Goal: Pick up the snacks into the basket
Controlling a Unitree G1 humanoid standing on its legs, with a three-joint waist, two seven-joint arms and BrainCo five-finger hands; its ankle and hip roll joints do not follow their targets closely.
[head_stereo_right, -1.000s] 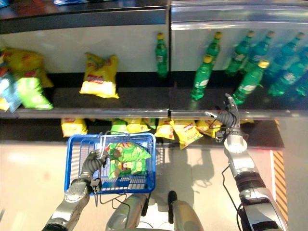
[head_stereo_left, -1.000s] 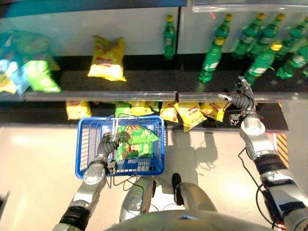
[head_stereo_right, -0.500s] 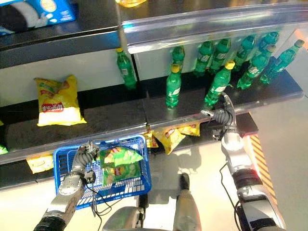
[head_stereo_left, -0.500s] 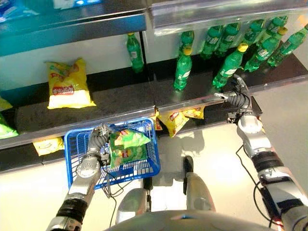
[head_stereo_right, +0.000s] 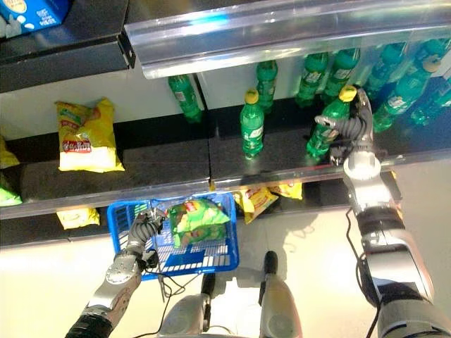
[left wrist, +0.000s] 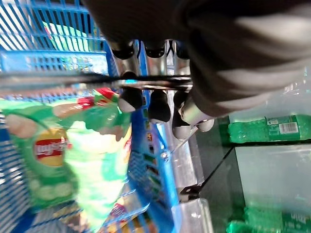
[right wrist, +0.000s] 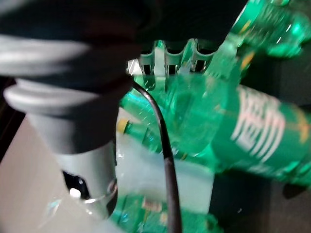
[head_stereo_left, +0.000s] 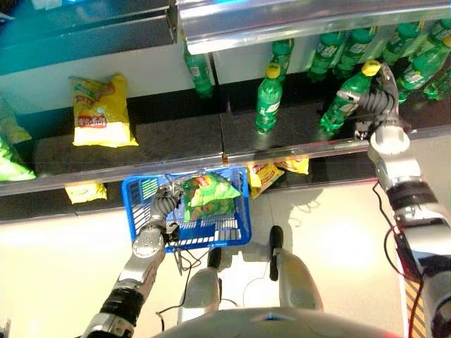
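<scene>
My left hand is shut on the wire handle of a blue basket, held low in front of the shelves. Green snack bags lie inside the basket and also appear close up. A yellow snack bag lies on the middle shelf at the left. More yellow bags sit on the lower shelf behind the basket. My right hand is up at the middle shelf with straight fingers, right beside a yellow-capped green bottle, holding nothing.
Several green bottles stand on the middle shelf at centre and right. The shelf's metal front rail runs across, and an upper shelf edge overhangs it. A green bag shows at the far left.
The camera has shifted. My right hand has risen from the shelf's front rail to the yellow-capped bottle. My left hand still holds the basket.
</scene>
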